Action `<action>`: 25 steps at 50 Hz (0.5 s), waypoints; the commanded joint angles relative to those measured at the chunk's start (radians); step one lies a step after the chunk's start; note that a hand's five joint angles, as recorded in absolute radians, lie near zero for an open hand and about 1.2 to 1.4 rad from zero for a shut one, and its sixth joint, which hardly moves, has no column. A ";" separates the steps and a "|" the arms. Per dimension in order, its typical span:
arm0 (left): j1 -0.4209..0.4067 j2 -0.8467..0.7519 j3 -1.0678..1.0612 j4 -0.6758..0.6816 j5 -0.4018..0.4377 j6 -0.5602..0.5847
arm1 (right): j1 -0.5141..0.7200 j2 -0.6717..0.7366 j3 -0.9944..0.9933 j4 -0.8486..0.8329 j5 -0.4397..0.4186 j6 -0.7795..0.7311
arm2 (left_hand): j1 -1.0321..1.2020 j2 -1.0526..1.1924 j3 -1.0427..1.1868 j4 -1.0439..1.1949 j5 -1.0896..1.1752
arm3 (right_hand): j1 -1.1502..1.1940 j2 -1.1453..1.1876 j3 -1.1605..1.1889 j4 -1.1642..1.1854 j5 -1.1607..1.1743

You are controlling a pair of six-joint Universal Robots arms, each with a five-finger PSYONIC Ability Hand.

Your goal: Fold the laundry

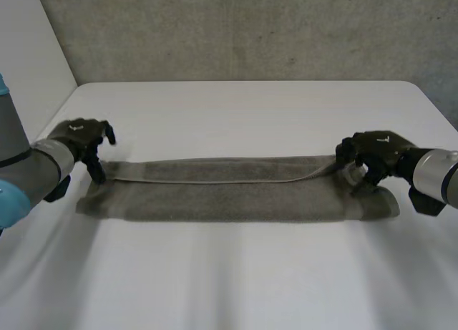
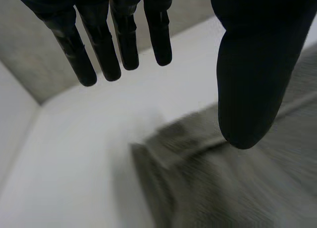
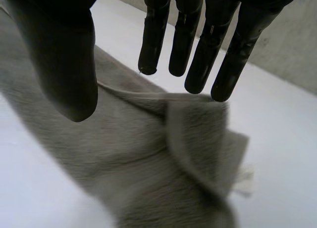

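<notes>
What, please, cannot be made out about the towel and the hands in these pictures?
Head view: the right hand covers the towel at its end, so contact there is hidden.
Left wrist view: the towel is blurred; the thumb of the left hand hides part of its folded edge.
Right wrist view: the pale tag at the towel's corner is too small to read.

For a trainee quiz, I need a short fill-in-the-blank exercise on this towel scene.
1. The towel lies on a ____ table.
2. The left hand and the right hand are each at one ____ of the towel.
3. Both hands are ____, gripping nothing.
Missing words: white; end; open.
</notes>
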 commanded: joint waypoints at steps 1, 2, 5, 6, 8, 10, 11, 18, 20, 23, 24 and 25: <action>0.004 -0.045 0.006 -0.132 0.084 0.006 | 0.003 0.045 0.041 -0.002 -0.011 0.101 | 0.102 0.102 0.104 0.104 0.104 | 0.010 0.023 0.011 0.011 0.004; 0.004 -0.073 0.017 -0.132 0.084 0.006 | 0.003 0.079 0.029 -0.002 -0.002 0.104 | 0.105 0.105 0.107 0.107 0.107 | 0.004 0.018 0.005 0.006 -0.002; 0.004 -0.096 0.029 -0.132 0.084 0.006 | 0.003 0.107 0.018 -0.002 0.006 0.108 | 0.105 0.105 0.107 0.107 0.107 | -0.002 0.012 0.000 0.000 -0.008; 0.004 -0.121 0.047 -0.132 0.084 0.012 | 0.003 0.134 -0.002 -0.005 0.009 0.113 | 0.105 0.105 0.107 0.107 0.107 | -0.010 0.003 -0.009 -0.009 -0.017; 0.004 -0.145 0.066 -0.134 0.084 0.019 | 0.003 0.159 -0.027 -0.005 0.020 0.118 | 0.102 0.102 0.104 0.104 0.104 | -0.031 -0.018 -0.030 -0.030 -0.038; 0.004 -0.191 0.100 -0.134 0.084 0.032 | 0.001 0.200 -0.075 -0.007 0.067 0.121 | 0.097 0.096 0.098 0.098 0.098 | -0.130 -0.117 -0.129 -0.129 -0.137; 0.004 -0.191 0.100 -0.134 0.084 0.032 | 0.001 0.200 -0.076 -0.007 0.068 0.121 | 0.097 0.096 0.098 0.098 0.098 | -0.131 -0.118 -0.130 -0.130 -0.137; 0.004 -0.256 0.202 -0.123 0.080 0.028 | -0.012 0.170 -0.100 -0.117 0.271 0.111 | 0.044 0.044 0.045 0.046 0.045 | -0.496 -0.483 -0.495 -0.495 -0.503; 0.004 -0.257 0.216 -0.111 0.080 0.026 | -0.012 0.144 -0.085 -0.148 0.287 0.111 | -0.014 -0.015 -0.013 -0.013 -0.013 | -0.496 -0.483 -0.495 -0.495 -0.503; 0.004 -0.259 0.232 -0.076 0.078 0.025 | -0.011 0.096 -0.035 -0.188 0.296 0.110 | -0.097 -0.097 -0.095 -0.095 -0.095 | -0.496 -0.483 -0.495 -0.495 -0.503; 0.004 -0.259 0.232 -0.076 0.078 0.025 | -0.011 0.096 -0.034 -0.188 0.296 0.110 | -0.097 -0.097 -0.096 -0.096 -0.096 | -0.496 -0.483 -0.495 -0.495 -0.503; 0.004 -0.259 0.235 -0.054 0.078 0.026 | -0.009 0.079 -0.013 -0.199 0.296 0.108 | -0.123 -0.124 -0.122 -0.122 -0.122 | -0.496 -0.483 -0.495 -0.495 -0.503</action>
